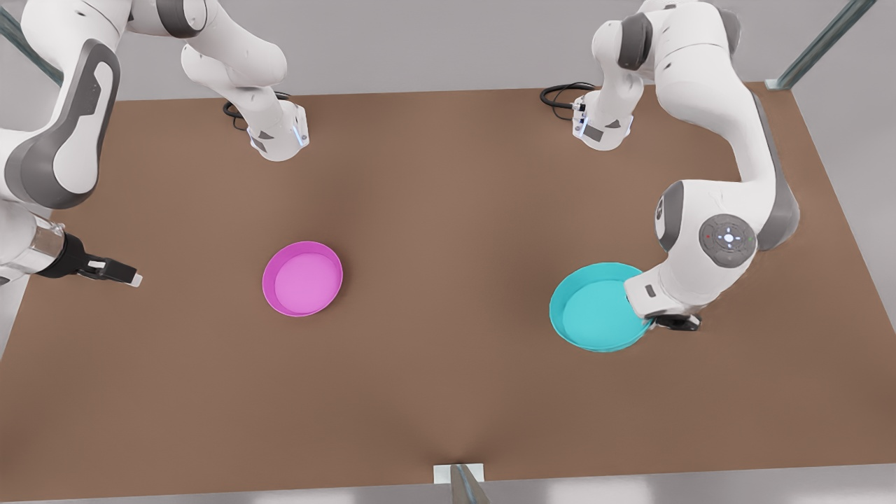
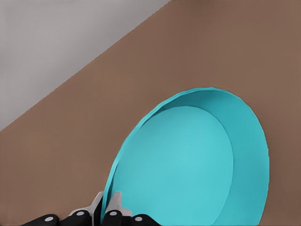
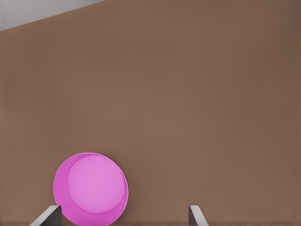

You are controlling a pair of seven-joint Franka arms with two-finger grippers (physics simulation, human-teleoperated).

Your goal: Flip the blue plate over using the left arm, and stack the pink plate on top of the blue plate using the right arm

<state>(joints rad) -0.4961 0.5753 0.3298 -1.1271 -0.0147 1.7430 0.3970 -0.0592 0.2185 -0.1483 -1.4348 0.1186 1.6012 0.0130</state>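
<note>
On the front view's right, the left gripper pinches the blue plate by its rim, open side up on the table. Judged: lift, then roll smoothly. Far left, the right gripper waits, fingers spread, well apart from the pink plate.

The blue plate is glossy turquoise all over, plain. The pink plate is magenta at the rim, lighter pink inside. The table is flat brown. Both arms are white with grey bands; the left gripper is black with pale fingers.
</note>
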